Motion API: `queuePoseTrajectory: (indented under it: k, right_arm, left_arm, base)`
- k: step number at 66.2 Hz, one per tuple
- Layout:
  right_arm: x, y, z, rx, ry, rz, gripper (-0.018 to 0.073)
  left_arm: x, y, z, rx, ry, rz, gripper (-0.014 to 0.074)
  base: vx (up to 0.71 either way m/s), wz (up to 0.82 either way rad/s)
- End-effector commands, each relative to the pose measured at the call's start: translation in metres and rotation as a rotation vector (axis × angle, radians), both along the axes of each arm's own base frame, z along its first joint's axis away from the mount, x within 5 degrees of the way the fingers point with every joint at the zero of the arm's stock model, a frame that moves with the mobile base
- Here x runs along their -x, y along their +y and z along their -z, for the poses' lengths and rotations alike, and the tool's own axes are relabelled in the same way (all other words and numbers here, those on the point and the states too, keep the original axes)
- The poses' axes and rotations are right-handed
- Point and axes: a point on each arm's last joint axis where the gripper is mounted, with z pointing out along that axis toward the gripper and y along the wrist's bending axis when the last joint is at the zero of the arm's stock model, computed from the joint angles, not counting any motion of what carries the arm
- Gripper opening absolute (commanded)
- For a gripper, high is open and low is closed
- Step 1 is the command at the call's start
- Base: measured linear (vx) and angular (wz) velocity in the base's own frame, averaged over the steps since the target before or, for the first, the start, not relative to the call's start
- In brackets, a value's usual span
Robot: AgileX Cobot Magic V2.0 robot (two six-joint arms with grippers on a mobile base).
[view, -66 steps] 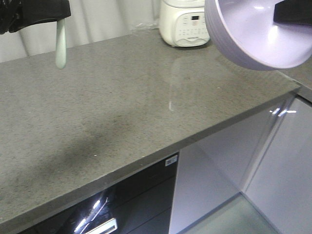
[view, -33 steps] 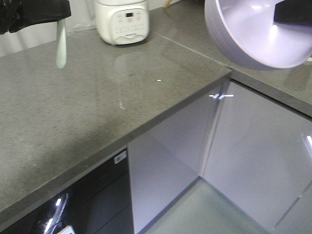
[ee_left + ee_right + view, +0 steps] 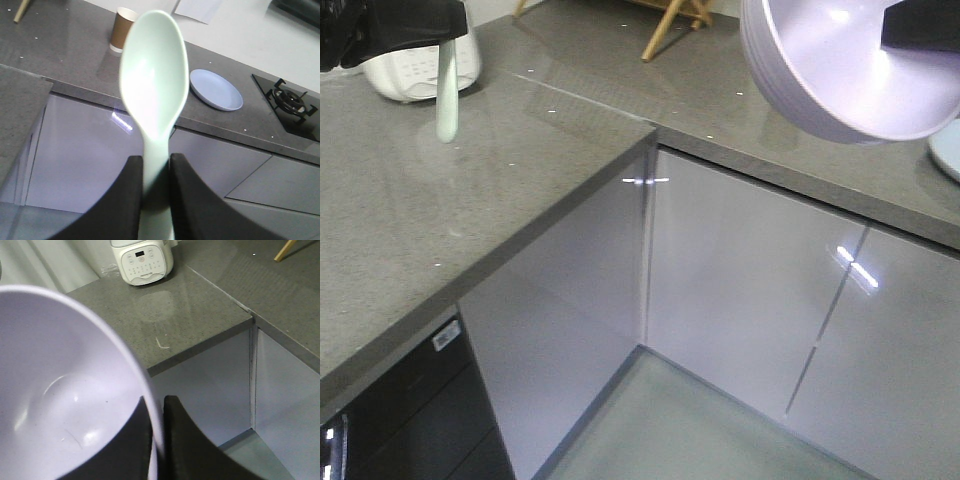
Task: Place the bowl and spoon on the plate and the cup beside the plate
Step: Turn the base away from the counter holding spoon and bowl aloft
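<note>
Mint-green plastic sits clamped in the left pincer point(image 3: 156, 165): its black fingers are closed tight on the handle of the spoon point(image 3: 152, 75), whose oval head juts out ahead. The right pincer point(image 3: 157, 407) is likewise closed. It nips the rim of the lavender bowl point(image 3: 65, 405) with one finger inside and one outside, and the bowl hangs tilted in the air. I judge this to be the carrying step, with nothing placed yet. Beyond the spoon, across the cabinet corner, the pale blue plate point(image 3: 216, 90) lies bare on the grey surface point(image 3: 75, 55). It sits between a gas hob point(image 3: 292, 100) and the brown paper cup point(image 3: 122, 29), which stands well apart from it. Next, the bowl must come over the plate, level out and be lowered before release. The spoon follows, then the cup.
</note>
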Motion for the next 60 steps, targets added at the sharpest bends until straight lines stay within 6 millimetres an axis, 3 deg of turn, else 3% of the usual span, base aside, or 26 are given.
queuePoseTrajectory:
  k: [1,60]
  right_arm:
    - [0.0077,0.0009,-0.018,-0.05,-0.092,0.014,-0.0011]
    - [0.0078,0.0009,-0.0179,-0.05,-0.091,0.014,-0.0011]
  left_arm:
    - [0.0102,0.0012,-0.0201,0.069,-0.07,-0.015,-0.0007]
    - [0.0102,0.0012,-0.0201,0.069,-0.07,-0.015,-0.0007]
  base:
    - [-0.05,-0.38]
    - [-0.05,-0.31]
